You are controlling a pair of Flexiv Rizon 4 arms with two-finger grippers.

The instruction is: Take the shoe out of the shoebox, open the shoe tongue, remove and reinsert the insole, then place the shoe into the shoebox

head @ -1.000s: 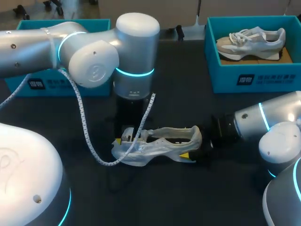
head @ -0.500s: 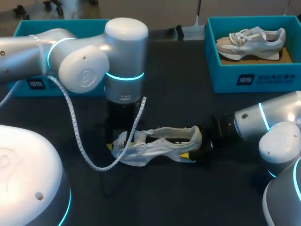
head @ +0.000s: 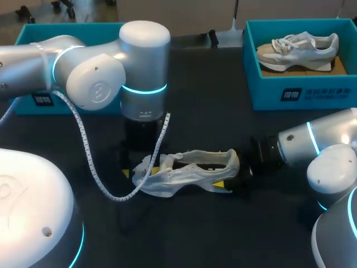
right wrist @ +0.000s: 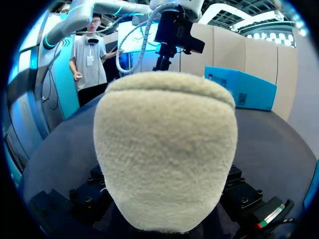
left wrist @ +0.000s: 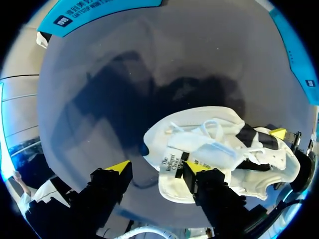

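White shoe (head: 189, 172) is out on the black table (head: 223, 234), mid-table, lying low with the toe toward the left arm and the heel toward the right arm. Upper looks loose and crumpled, laces (left wrist: 207, 130) slack on top.

Right gripper (head: 230, 172) comes in level from the right and pinches the heel: one yellow tip shows on the near side in the head view, another on the far side in the left wrist view. Right wrist view has the fuzzy beige heel filling the centre, black finger parts visible on both sides of it.

Left gripper (left wrist: 157, 168) hangs straight down over the toe end, fingers spread wide. One fingertip (left wrist: 197, 168) sits against a printed tab (left wrist: 172, 162) on the upper, the other is over bare table beside the toe. Nothing is clamped.

White spiral cable (head: 83, 139) loops off the left arm and hangs in the air, clear of the table.

Left shoebox (head: 33, 30), teal, is at the far left and mostly hidden behind the left arm; can't see its contents. Right shoebox (head: 301, 92), also teal, is at the far right, well apart from the shoe, with a second shoe (head: 298, 47) inside, sole down.
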